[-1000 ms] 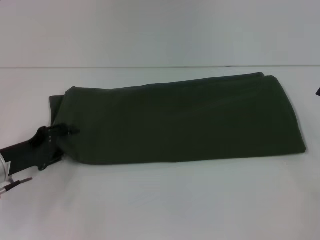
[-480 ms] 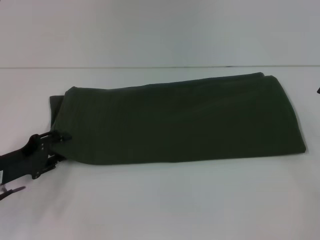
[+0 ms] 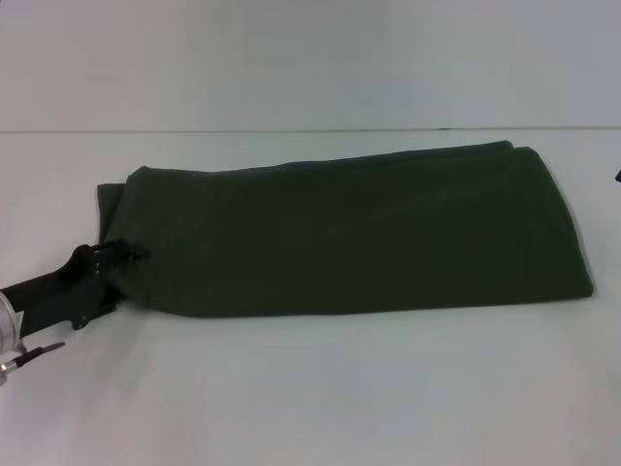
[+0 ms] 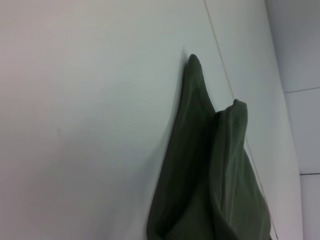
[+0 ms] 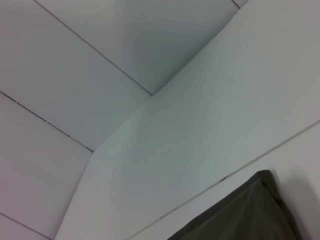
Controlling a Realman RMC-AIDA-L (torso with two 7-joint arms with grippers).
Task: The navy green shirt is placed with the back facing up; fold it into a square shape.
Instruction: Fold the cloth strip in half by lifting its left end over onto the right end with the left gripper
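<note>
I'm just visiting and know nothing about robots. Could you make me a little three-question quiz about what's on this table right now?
1. True or false: the navy green shirt lies spread out flat with both sleeves showing.
2. Which gripper is at the shirt? A) left gripper B) right gripper C) both
3. Fill in: the shirt is folded into a long ____ across the white table.

Key: 1. False; it is already folded into a long strip. 2. A; it sits at the shirt's left end, near the front corner. 3. Strip.

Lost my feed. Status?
Left gripper at the shirt's left end. Right gripper out of view. Shirt folded into long band, not square. Nothing in the way.
</note>
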